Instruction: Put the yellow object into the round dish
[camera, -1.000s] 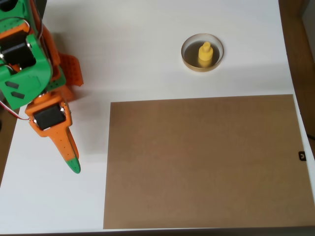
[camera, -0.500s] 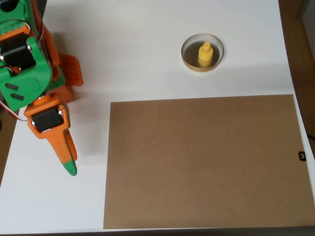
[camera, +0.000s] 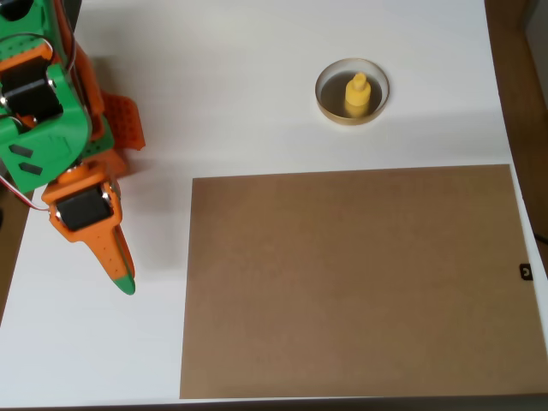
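Arm: orange and green, at the left edge of the overhead view, reaching down the picture from the top left corner.
Jaws [camera: 122, 276]: they taper to one narrow orange point with a green tip, aimed at the lower edge and slightly right; from above the two fingers lie as a single wedge with no gap to be seen, so they look closed and hold nothing.
Wrist: a black motor block in an orange housing sits just above the jaws; a green bracket with another black block lies higher up.
Yellow object [camera: 357, 93]: upright inside the dish, knob up, a little right of the dish's centre.
Dish [camera: 330, 104]: round, tan rim, dark inside, on the white surface in the upper right, well apart from the jaws.
Counter [camera: 240, 77]: white, matte.
Mat [camera: 351, 282]: a brown rectangular sheet lying flat over the lower right part of the counter, below the dish and to the right of the jaws.
Surroundings: a brown wooden strip [camera: 518, 86] runs along the right edge beyond the counter.
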You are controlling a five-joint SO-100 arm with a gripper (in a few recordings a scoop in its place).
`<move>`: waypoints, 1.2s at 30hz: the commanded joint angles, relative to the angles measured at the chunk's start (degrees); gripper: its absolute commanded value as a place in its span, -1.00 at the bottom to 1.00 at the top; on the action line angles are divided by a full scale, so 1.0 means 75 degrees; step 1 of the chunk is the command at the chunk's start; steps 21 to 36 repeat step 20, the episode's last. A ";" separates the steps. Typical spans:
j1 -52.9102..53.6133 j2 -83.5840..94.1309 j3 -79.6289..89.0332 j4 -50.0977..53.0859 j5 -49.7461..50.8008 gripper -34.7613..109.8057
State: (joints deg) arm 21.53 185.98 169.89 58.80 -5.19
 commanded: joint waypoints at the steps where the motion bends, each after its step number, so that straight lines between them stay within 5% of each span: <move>1: 0.0176 0.0141 -0.0059 -0.0070 -0.0105 -0.44; 36: 0.0176 0.0141 -0.0047 -0.0070 -0.0105 -0.47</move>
